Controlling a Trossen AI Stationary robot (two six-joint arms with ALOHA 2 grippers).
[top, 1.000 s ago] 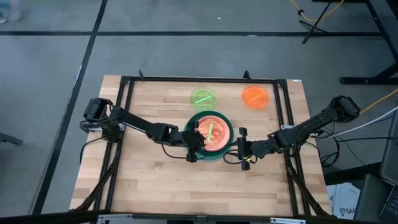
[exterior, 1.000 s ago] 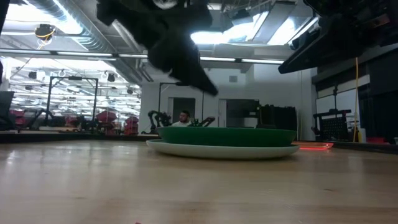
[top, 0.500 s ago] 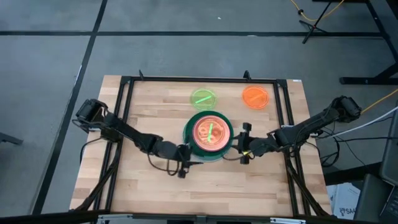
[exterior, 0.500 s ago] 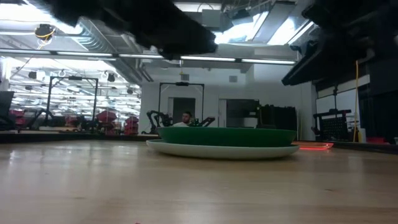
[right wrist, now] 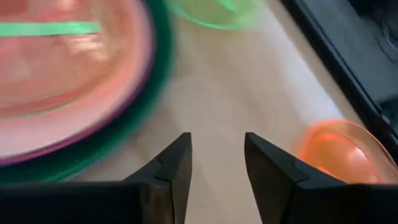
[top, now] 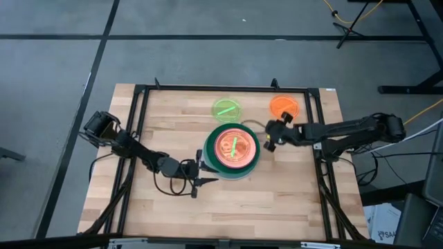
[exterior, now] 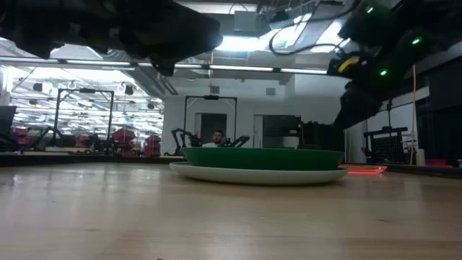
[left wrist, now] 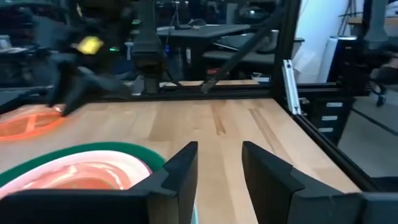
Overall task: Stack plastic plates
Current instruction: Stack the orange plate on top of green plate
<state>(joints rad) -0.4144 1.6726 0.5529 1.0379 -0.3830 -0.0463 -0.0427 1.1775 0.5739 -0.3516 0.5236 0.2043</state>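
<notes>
High view: right gripper [top: 270, 135] hovers open beside stack [top: 232, 150].

Your stack [top: 232, 149] sits mid-table, dark green under pink. A lime plate [top: 226, 108] and an orange plate [top: 283, 106] lie behind it. Your left gripper [top: 196, 181] is left of the stack, your right gripper [top: 269, 136] right of it.

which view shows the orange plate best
The high view: the orange plate lies mostly unobstructed near the table's far right corner, the right gripper close by. The right wrist view catches only part of it, the left wrist view a blurred edge, the low view nothing clear.
</notes>
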